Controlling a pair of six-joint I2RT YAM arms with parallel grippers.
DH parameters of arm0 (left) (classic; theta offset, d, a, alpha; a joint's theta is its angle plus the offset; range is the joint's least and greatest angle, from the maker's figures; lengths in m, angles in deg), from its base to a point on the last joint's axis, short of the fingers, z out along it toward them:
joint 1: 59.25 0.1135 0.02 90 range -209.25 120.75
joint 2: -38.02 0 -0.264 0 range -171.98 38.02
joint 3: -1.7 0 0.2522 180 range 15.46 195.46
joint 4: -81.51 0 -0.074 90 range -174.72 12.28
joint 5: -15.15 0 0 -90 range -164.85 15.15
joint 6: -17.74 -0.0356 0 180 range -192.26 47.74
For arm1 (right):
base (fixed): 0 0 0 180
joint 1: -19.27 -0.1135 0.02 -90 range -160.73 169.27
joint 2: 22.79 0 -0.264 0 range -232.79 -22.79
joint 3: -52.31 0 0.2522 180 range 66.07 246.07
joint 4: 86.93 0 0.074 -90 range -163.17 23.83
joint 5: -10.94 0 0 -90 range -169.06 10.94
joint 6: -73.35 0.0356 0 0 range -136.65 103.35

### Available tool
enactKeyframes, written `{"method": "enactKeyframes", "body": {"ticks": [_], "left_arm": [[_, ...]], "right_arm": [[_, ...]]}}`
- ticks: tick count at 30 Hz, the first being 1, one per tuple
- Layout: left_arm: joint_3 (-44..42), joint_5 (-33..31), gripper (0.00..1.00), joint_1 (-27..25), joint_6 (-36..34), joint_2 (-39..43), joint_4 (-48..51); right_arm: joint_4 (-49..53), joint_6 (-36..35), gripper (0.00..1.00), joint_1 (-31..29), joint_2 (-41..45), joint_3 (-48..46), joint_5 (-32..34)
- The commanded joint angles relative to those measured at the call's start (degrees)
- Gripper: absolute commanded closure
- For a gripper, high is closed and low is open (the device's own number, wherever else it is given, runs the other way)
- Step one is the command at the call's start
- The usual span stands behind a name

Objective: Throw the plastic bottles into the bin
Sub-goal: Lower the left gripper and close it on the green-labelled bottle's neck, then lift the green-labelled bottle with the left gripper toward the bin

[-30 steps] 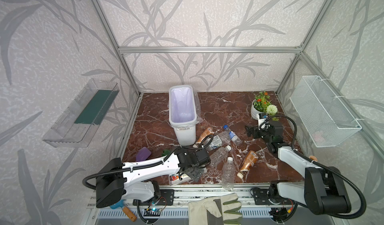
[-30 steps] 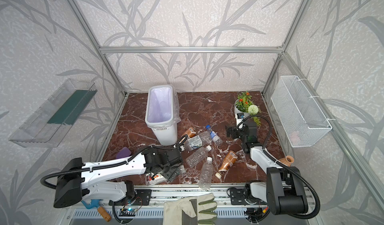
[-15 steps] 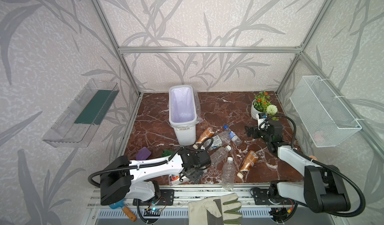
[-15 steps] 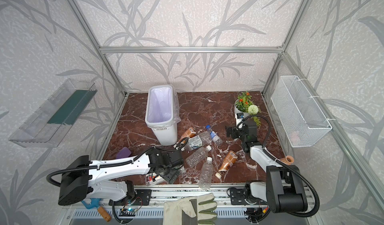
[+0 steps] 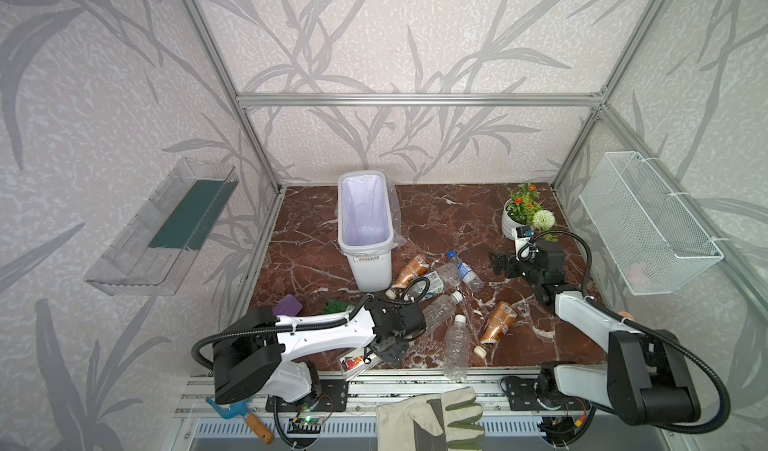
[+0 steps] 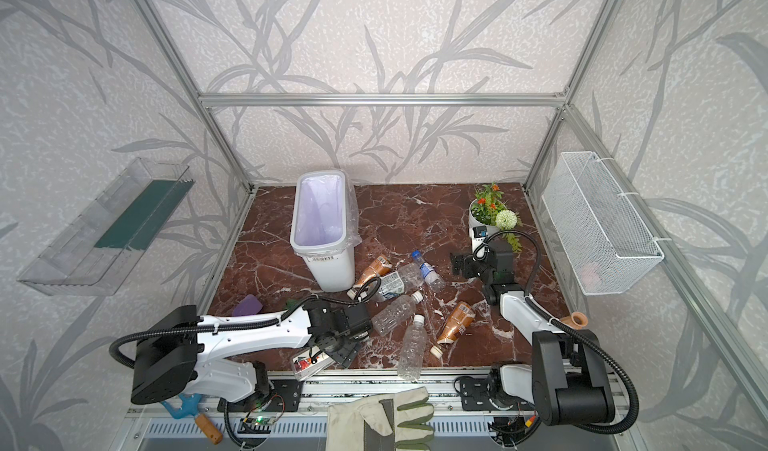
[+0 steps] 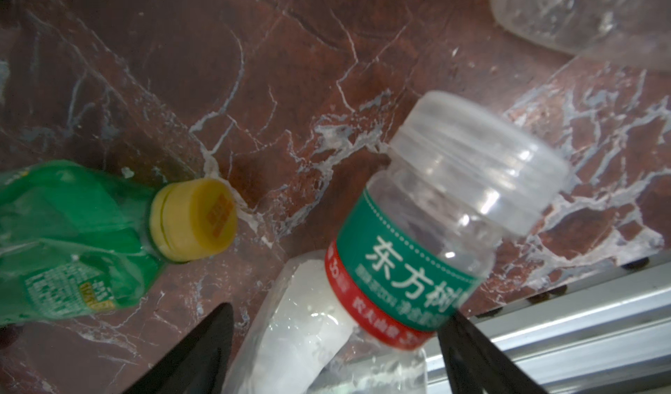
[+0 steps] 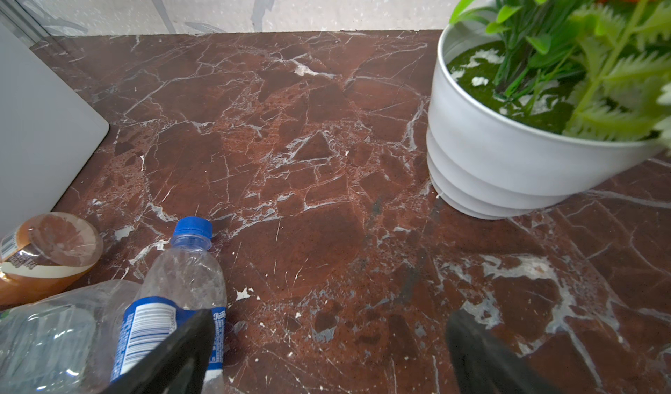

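All the plastic bottles are out on the marble table (image 5: 449,220) right now. The bin (image 5: 371,268) stands left of the middle toward the back edge, with just its see-through bag liner showing inside. Most of the bottles lie in a loose heap off its front right corner. There's a brown-labelled bottle (image 5: 409,270) just beside the bin, then a crushed clear bottle (image 5: 434,280) and a blue-capped bottle (image 5: 463,267). A clear white-capped bottle (image 5: 441,309) and another clear one (image 5: 456,345) lie nearer the front edge, and a second brown bottle (image 5: 497,324) is to their right. The left gripper (image 5: 390,352) is down at the front edge, its fingers either side of a red-and-green labelled bottle (image 7: 403,265). One finger sits against the label, but I honestly can't tell if it's clamped on or just straddling it. A green bottle (image 7: 72,236) with a yellow cap lies just beside that. The right gripper (image 8: 326,356) hangs wide open over bare marble, holding nothing, between the blue-capped bottle and the white flowerpot (image 8: 508,163). The pot is in the back right corner and full of fake greenery. The wire basket (image 5: 648,228) on the right wall has something pinkish in it, too blurry to name. The clear tray (image 5: 137,257) on the left wall carries a dark green strip.
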Motion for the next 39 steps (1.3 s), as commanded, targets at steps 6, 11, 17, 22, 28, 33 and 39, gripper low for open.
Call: {"method": "enactKeyframes", "body": {"ticks": [6,11,17,22,28,33,39], "left_arm": [[-0.84,-3.99,0.23,-0.09,-0.70,-0.42,-3.72],[-0.26,-3.45,0.37,0.01,-2.23,-2.38,-5.02],[1.52,-4.50,0.53,0.12,-4.57,-4.58,-6.23],[2.05,-5.16,0.63,0.22,-6.05,-3.99,-7.02],[4.65,-7.26,0.67,0.24,-7.74,1.00,-6.62],[11.26,-9.53,0.71,0.19,-10.08,6.53,-3.85],[19.04,-11.41,0.71,0.13,-15.34,11.26,-1.49]], "right_arm": [[0.56,-0.14,0.01,-0.04,-0.94,2.01,-0.53],[0.79,-0.14,0.01,-0.02,-0.88,2.10,-0.33],[1.30,-0.36,0.01,-0.02,-1.07,2.36,-0.35],[1.32,-0.20,0.01,-0.06,-1.27,2.36,-0.44],[1.64,-0.41,0.01,-0.02,-1.16,2.51,-0.24],[1.78,-0.27,0.01,-0.02,-0.54,2.40,0.72],[2.16,-0.14,0.01,-0.02,-0.06,2.36,1.64]]}}
